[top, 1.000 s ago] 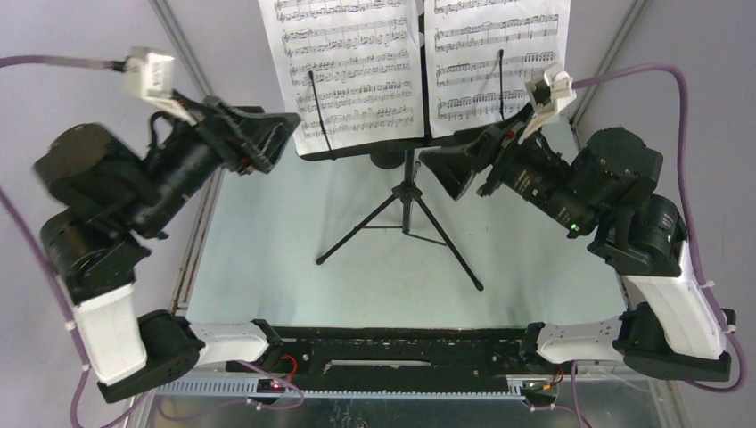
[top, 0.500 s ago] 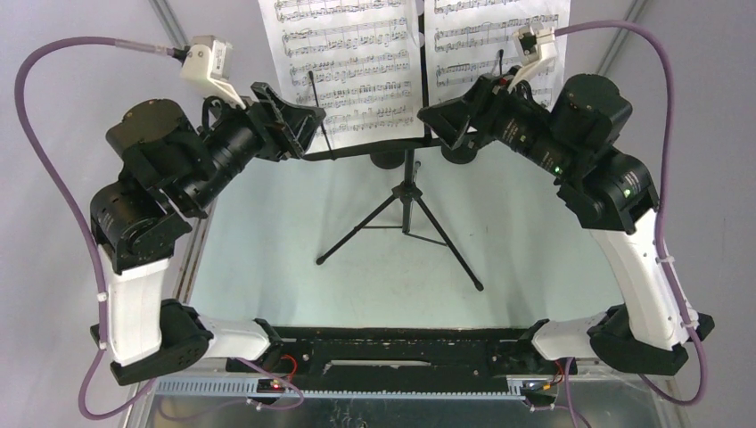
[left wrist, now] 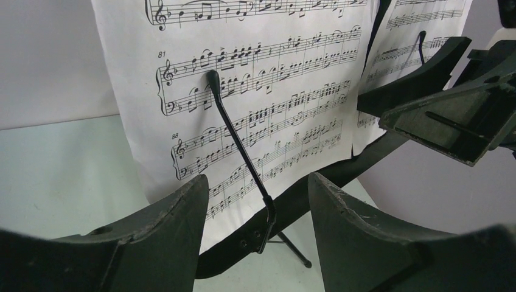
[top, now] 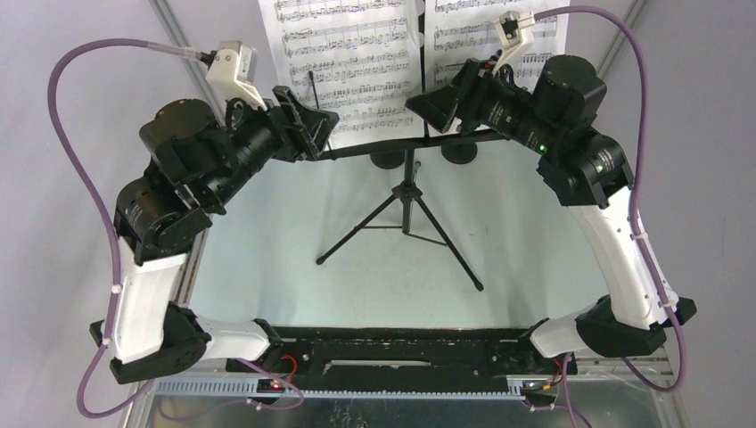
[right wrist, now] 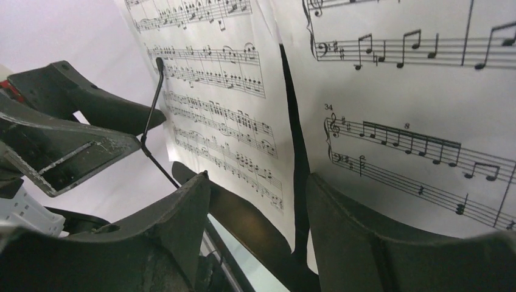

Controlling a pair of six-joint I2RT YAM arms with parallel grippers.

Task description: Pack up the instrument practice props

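Left gripper [left wrist: 258, 182] jaws apart, empty, facing a sheet-music page [left wrist: 255, 91] pinned by a black wire arm [left wrist: 234, 131] on the music rack ledge [left wrist: 316, 188]. Second page [left wrist: 414, 36] and right gripper [left wrist: 420, 100] at right.

Left gripper [top: 323, 132] lowered, swung inward, now at lower corner of left sheet-music page [top: 352, 62]. Right gripper [top: 423, 105] advanced, now before inner edge of right sheet-music page [top: 464, 40].

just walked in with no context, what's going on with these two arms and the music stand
A two-armed robot is working at a black music stand on the table. The left claw is open at the lower edge of the left page, by its wire holder; the right claw is open by the right page. Neither grips anything yet; both pages are on the stand.
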